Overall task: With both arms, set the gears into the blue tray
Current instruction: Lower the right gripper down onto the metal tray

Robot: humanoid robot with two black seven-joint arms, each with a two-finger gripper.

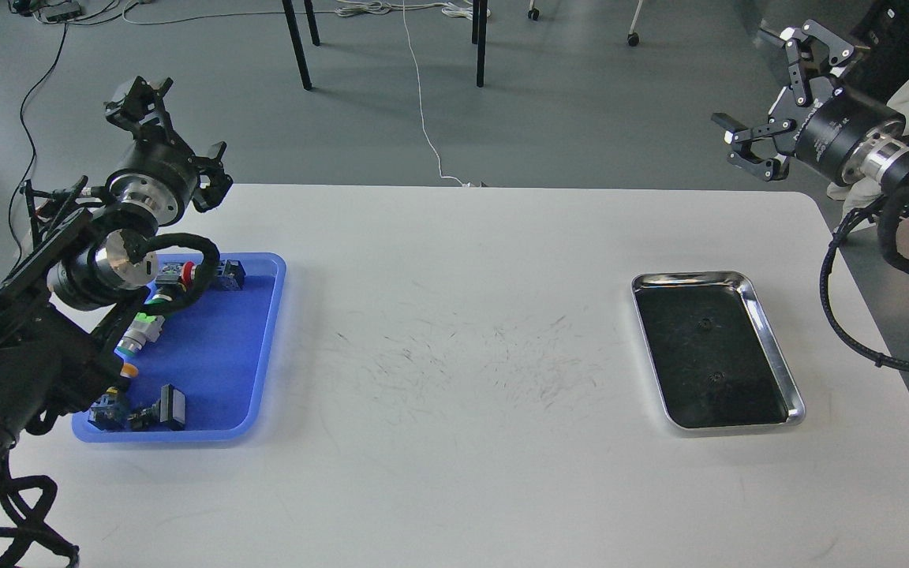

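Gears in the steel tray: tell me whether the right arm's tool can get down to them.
Probably yes. The two gears lie uncovered in the steel tray, apart from each other, and the right tool hangs open, raised beyond the table's far right corner, with nothing between.

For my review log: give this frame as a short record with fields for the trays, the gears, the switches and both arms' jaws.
blue tray: on the table's left side, partly under the left arm
steel tray: on the table's right side, dark inside
gears: two tiny dark rings visible in the steel tray, none seen in the blue tray
switches: several in the blue tray
left gripper: raised above the table's far left edge, jaws open, empty
right gripper: raised beyond the far right corner, jaws open, empty
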